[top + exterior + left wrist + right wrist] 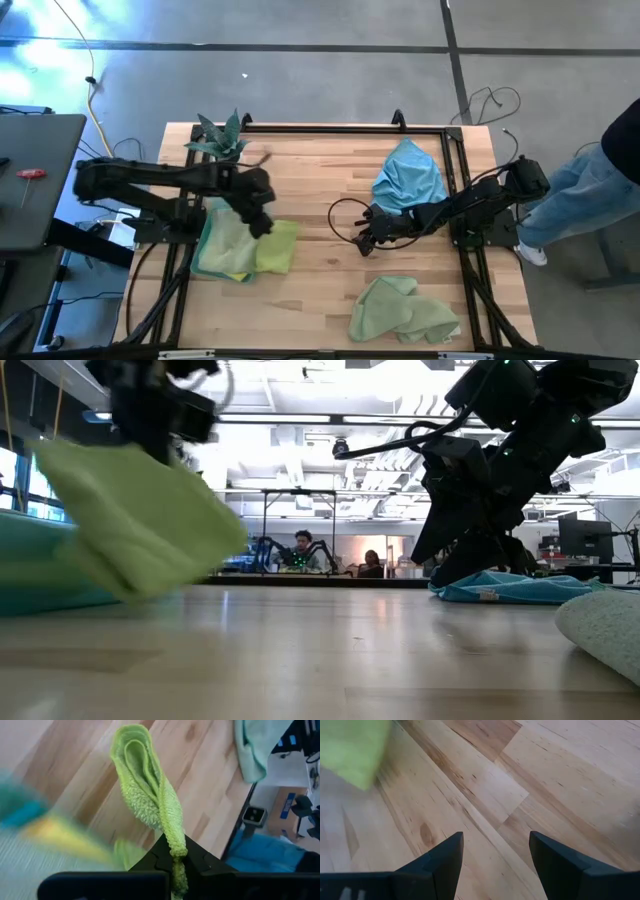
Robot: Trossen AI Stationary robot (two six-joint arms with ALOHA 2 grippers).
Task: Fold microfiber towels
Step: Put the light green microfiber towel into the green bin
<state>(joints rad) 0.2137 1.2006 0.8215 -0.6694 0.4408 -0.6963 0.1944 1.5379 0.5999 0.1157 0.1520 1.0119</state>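
Lime-green towel (275,245) is the active one: lifted at table's left side, folded over, pinched by left gripper (262,226). Left wrist view shows the fingers (200,862) clamped tight on a bunched edge of the cloth, rest of it sticking up as a doubled flap. Low view has it hanging off the table, clear of the wood.

Under/beside it a stack (225,250) of already folded cloths, pale green on top w/ yellow edge peeking out at the bottom, teal too per low view. Looks like the lime one is headed onto that stack, my guess.

Blue towel (408,178) lies crumpled at far right of table, unfolded. Pale green towel (400,312) crumpled near front edge, right of centre, also unfolded.

Right gripper (366,240) hovers low over bare table (320,290) mid-board, fingers wide apart, nothing between them, near blue towel but not touching.

Progress est: roughly halfway+; a few folded and stacked, one in hand, two left.

Potted plant (222,138) at back-left corner, unrelated. Person (600,180) stands off the right edge.
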